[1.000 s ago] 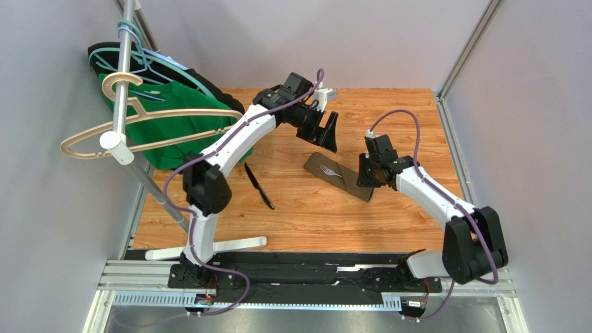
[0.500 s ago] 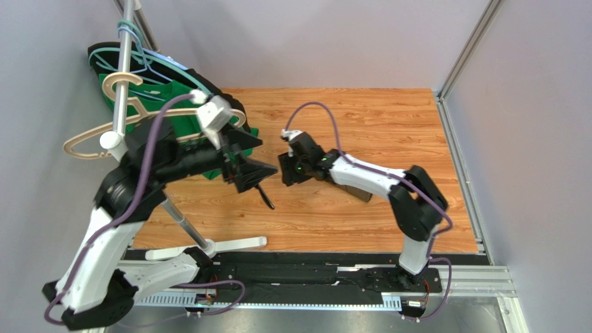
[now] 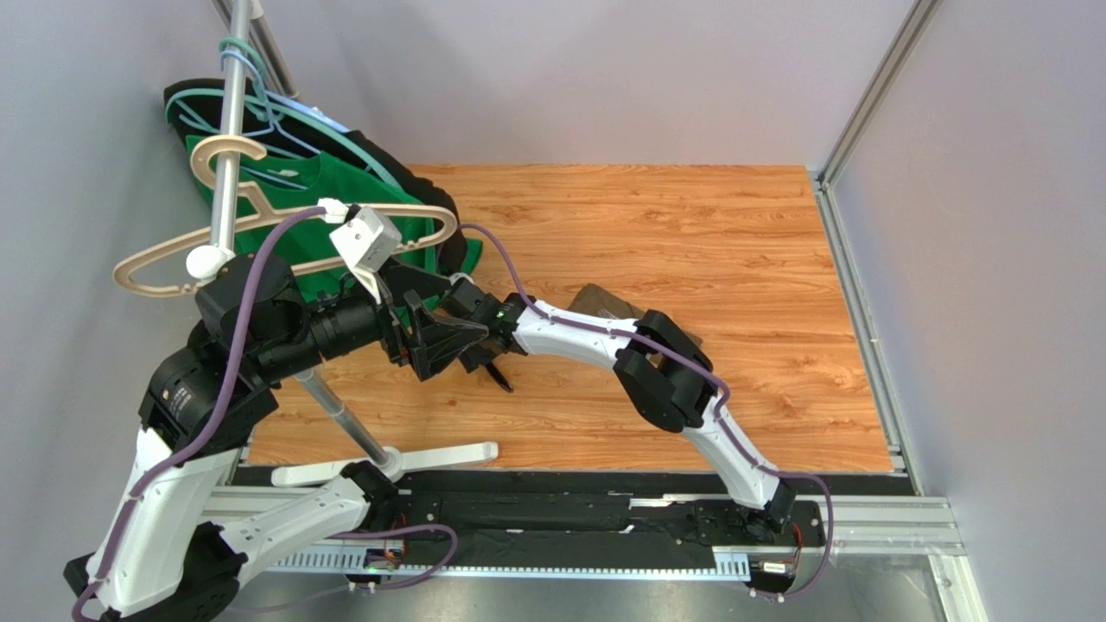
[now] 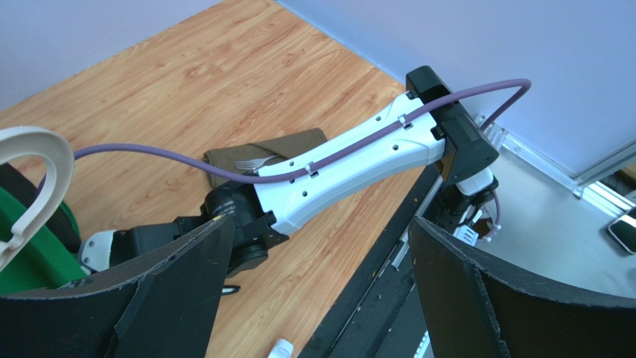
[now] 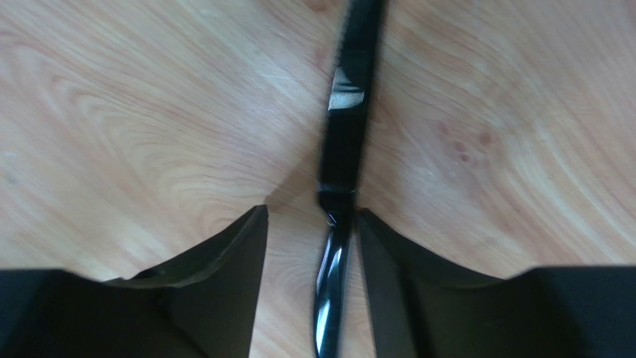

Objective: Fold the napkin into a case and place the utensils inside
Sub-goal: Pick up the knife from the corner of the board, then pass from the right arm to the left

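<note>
The olive-brown napkin (image 3: 604, 303) lies folded as a narrow case at mid table, partly under my right arm. It also shows in the left wrist view (image 4: 287, 145) with a silvery fork (image 4: 250, 162) lying on it. A black knife (image 3: 499, 377) lies on the wood left of it. My right gripper (image 3: 483, 353) reaches left and is low over the knife. In the right wrist view the knife (image 5: 345, 142) lies between the open fingers of the right gripper (image 5: 312, 224), close to the right finger. My left gripper (image 3: 448, 331) is raised, open and empty (image 4: 317, 253).
A clothes rack stands at the left with hangers (image 3: 227, 214), a green shirt (image 3: 325, 246) and a black garment behind it. Its white foot (image 3: 429, 456) lies on the near table edge. Grey walls enclose the table. A black rail (image 3: 584, 499) runs along the front.
My right arm swung left from the napkin to the knife. My left arm pulled back from above the napkin to the left and rose, its gripper staying open.
</note>
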Controlling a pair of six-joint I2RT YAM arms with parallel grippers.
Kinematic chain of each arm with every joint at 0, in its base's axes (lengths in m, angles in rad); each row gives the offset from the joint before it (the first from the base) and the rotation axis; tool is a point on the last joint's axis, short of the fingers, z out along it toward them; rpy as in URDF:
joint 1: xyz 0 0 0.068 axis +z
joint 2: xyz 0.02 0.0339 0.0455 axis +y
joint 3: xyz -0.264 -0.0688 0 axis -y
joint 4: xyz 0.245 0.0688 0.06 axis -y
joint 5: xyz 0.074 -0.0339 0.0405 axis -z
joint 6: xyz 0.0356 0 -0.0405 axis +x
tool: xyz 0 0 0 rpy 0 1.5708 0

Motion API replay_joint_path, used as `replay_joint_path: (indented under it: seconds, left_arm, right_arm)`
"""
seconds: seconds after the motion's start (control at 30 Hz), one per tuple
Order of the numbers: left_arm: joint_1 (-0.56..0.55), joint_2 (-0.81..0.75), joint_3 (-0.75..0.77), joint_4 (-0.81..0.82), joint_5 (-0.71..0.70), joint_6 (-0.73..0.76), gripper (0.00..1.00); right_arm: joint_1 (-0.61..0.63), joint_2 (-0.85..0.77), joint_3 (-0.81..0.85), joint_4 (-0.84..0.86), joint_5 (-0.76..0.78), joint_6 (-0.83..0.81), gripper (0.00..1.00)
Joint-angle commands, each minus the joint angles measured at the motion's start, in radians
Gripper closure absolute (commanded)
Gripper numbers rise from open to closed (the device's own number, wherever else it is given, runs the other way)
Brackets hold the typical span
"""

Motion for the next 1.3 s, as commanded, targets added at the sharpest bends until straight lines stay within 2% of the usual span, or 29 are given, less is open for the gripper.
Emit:
replay_joint_path:
  seconds: [0.0,0.1,0.17,0.27,0.3,0.37,0.47,0.5,0.57,0.63,0.73,0.8,0.83,0.87,0.93,1.13,1.2,1.23,1.27]
  left_arm:
    - [0.003,-0.036,-0.013,-0.031,-0.023,-0.009,0.05]
    - [0.003,-0.034,-0.023,-0.041,-0.026,-0.016,0.05]
    - [0.003,-0.028,-0.025,-0.052,-0.032,-0.022,0.05]
    - [0.002,-0.019,-0.039,-0.052,-0.030,-0.035,0.05]
    - [0.003,-0.013,-0.046,-0.055,-0.036,-0.048,0.05]
    - [0.002,0.005,-0.054,-0.060,-0.061,-0.062,0.01]
    - [0.003,0.038,-0.095,-0.063,-0.107,-0.096,0.01]
    - [0.003,0.051,-0.120,-0.062,-0.115,-0.119,0.01]
    - [0.002,0.090,-0.149,-0.048,-0.127,-0.153,0.01]
    - [0.003,0.122,-0.187,-0.020,-0.115,-0.214,0.01]
    - [0.003,0.177,-0.235,0.041,-0.086,-0.312,0.01]
    - [0.002,0.203,-0.284,0.093,-0.098,-0.401,0.10]
    - [0.002,0.214,-0.307,0.119,-0.096,-0.427,0.23]
    - [0.003,0.220,-0.344,0.154,-0.118,-0.471,0.31]
    - [0.000,0.263,-0.371,0.176,-0.158,-0.507,0.37]
    - [0.000,0.418,-0.502,0.351,-0.138,-0.599,0.36]
    - [0.003,0.446,-0.583,0.518,-0.057,-0.630,0.33]
    - [0.003,0.475,-0.600,0.564,-0.008,-0.636,0.25]
    - [0.003,0.489,-0.635,0.665,0.018,-0.656,0.23]
  right_arm:
    - [0.004,0.003,-0.015,-0.059,0.060,-0.008,0.51]
    - [0.010,-0.009,-0.058,-0.081,0.080,-0.018,0.58]
    - [0.010,-0.019,-0.096,-0.084,0.076,-0.031,0.58]
    - [0.005,-0.020,-0.127,-0.086,0.012,-0.047,0.78]
    - [0.004,-0.025,-0.153,-0.089,0.007,-0.051,0.91]
    - [0.004,-0.048,-0.199,-0.076,0.013,-0.065,1.00]
    - [-0.009,-0.184,-0.383,0.011,0.012,-0.050,1.00]
    - [-0.013,-0.240,-0.456,0.086,0.016,-0.045,1.00]
    - [-0.033,-0.401,-0.656,0.150,0.007,-0.028,1.00]
    - [-0.045,-0.554,-0.833,0.242,0.002,-0.013,1.00]
    - [-0.061,-0.710,-1.002,0.327,0.007,-0.007,1.00]
    - [-0.082,-0.774,-1.085,0.396,-0.011,0.002,1.00]
    - [-0.100,-0.804,-1.125,0.425,-0.024,-0.001,1.00]
    - [-0.110,-0.853,-1.188,0.451,-0.036,0.002,1.00]
    - [-0.133,-0.885,-1.227,0.487,-0.056,0.007,1.00]
    - [-0.151,-1.037,-1.360,0.603,-0.051,-0.027,1.00]
    - [-0.156,-1.080,-1.386,0.623,-0.059,-0.039,1.00]
    - [-0.156,-1.091,-1.394,0.631,-0.070,-0.044,1.00]
    - [-0.156,-1.103,-1.400,0.644,-0.070,-0.048,1.00]
